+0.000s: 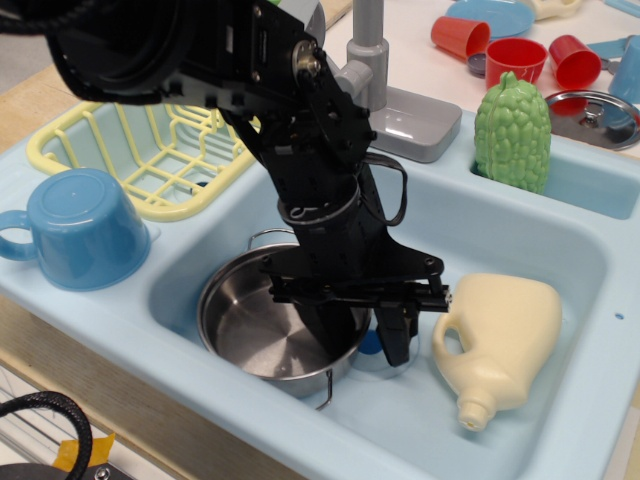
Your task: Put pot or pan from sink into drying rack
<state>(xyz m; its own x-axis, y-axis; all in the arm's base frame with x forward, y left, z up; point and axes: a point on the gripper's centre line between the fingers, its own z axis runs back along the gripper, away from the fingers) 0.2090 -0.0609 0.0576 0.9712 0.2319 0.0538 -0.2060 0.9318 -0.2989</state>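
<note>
The shiny steel pot [255,330] stands upright in the left part of the light-blue sink [520,240], one wire loop handle at its back and one at its front. My black gripper [365,335] is low in the sink and straddles the pot's right rim: one finger inside the pot, the other outside over the dark-blue drain spot [370,345]. The jaws still show a gap and are narrower than before. The pale yellow drying rack [150,160] sits at the back left, partly hidden by my arm.
A cream jug [500,340] lies in the sink just right of the gripper. A blue cup [85,230] stands upside down on the sink's left ledge. A grey faucet [385,100], a green bumpy object [512,130] and red cups [515,55] are behind.
</note>
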